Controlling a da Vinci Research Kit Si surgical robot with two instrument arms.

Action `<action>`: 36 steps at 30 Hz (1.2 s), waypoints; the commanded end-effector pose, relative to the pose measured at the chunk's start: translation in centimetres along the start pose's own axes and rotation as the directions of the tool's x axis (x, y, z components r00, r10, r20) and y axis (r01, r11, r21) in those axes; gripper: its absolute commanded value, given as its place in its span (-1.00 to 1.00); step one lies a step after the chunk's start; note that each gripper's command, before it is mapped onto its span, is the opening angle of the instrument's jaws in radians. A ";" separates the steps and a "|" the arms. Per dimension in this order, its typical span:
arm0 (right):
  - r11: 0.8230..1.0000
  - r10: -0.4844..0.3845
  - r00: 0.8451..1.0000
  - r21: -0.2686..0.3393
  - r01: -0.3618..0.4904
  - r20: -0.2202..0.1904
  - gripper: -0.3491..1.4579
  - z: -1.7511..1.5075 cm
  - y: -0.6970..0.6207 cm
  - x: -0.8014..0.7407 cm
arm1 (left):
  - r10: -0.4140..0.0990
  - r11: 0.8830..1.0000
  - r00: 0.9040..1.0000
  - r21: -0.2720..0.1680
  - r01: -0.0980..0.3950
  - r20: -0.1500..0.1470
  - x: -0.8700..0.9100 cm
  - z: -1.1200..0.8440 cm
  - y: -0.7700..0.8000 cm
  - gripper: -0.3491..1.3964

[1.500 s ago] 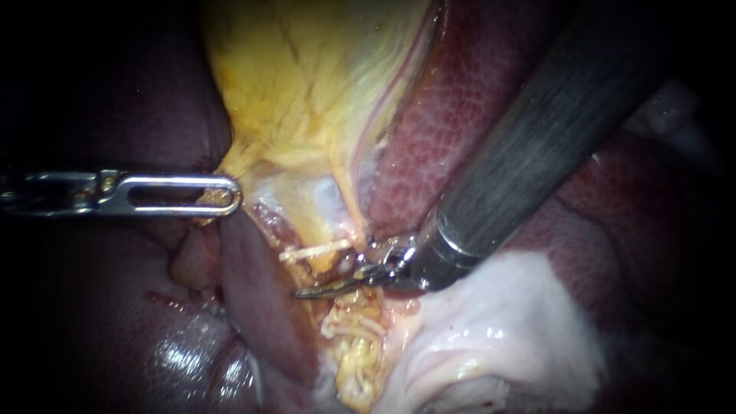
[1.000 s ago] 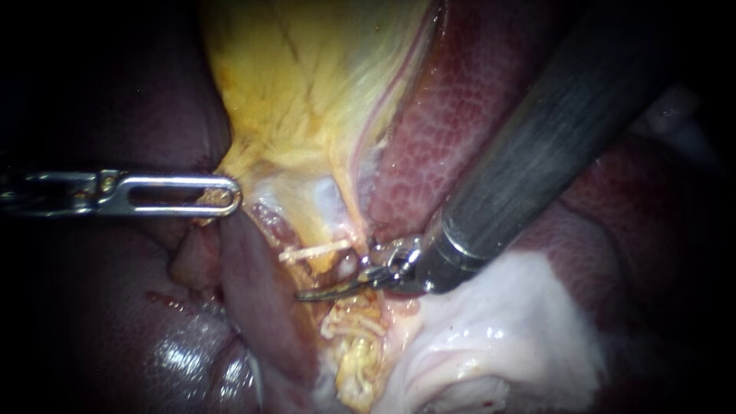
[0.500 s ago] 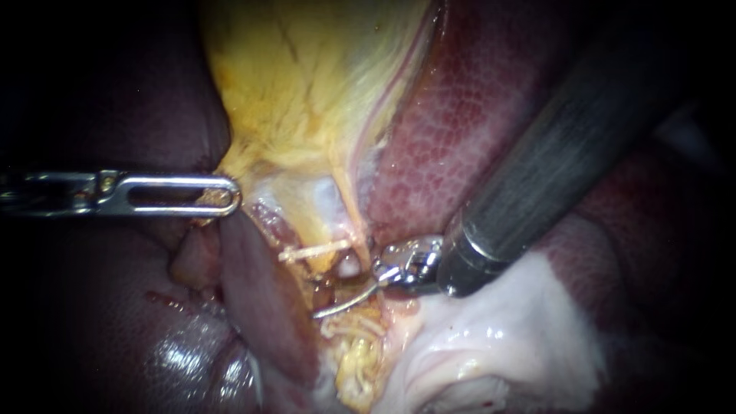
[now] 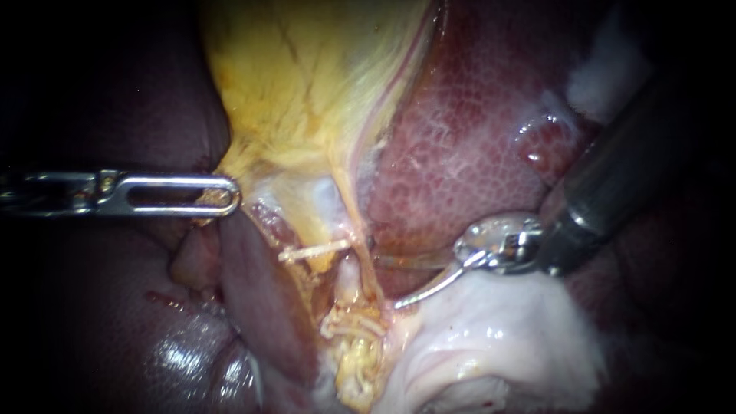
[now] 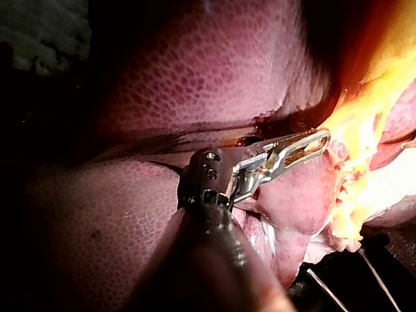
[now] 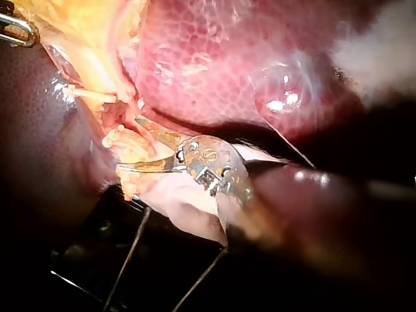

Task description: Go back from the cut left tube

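The yellow gallbladder (image 4: 307, 84) hangs in the middle of the endoscope view. At its lower end is a cut tube: a pale stump (image 4: 349, 272) below a cream clip (image 4: 314, 249), and more cream clips (image 4: 353, 326) on the lower end. My right instrument (image 4: 395, 285) lies to the right of the stump, clear of it. Its curved blades stand apart with nothing between them, as the right wrist view (image 6: 130, 144) also shows. My left instrument (image 4: 226, 195) is shut on the gallbladder's edge at the left, which also shows in the left wrist view (image 5: 312, 140).
The red mottled liver (image 4: 460, 153) lies behind and right of the gallbladder. A darker lobe (image 4: 115, 322) fills the lower left. Pale white tissue (image 4: 498, 330) lies under my right instrument. White gauze (image 4: 606, 69) shows at the upper right.
My right instrument has drawn back to the right, away from the cut tube, uncovering the stump and more liver. Its blades now stand apart. My left instrument has kept its hold.
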 end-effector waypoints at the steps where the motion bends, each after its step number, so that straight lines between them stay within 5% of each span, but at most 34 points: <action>1: 1.000 -0.009 1.000 -0.011 0.009 -0.002 0.97 -0.10 -0.01 0.07 | 0.000 1.000 1.000 -0.001 0.000 0.000 0.00 0.00 0.00 -1.00; 7: 0.996 -0.049 0.999 -0.078 0.048 -0.008 0.97 -0.39 -0.09 0.31 | 0.000 1.000 1.000 -0.002 0.000 0.002 0.02 0.03 0.00 -1.00; 14: 0.995 -0.065 0.998 -0.081 0.064 -0.005 0.97 -0.43 -0.15 0.34 | 0.004 1.000 1.000 -0.009 -0.003 0.010 0.09 0.19 0.00 -1.00; 28: 0.995 -0.066 0.998 -0.077 0.065 -0.005 0.97 -0.45 -0.15 0.33 | 0.024 0.999 0.999 0.036 -0.023 -0.025 0.35 1.21 -0.06 -1.00; 36: 0.995 -0.066 0.998 -0.077 0.065 -0.005 0.97 -0.45 -0.15 0.33 | 0.025 0.999 0.999 0.038 -0.024 -0.028 0.35 1.19 -0.09 -1.00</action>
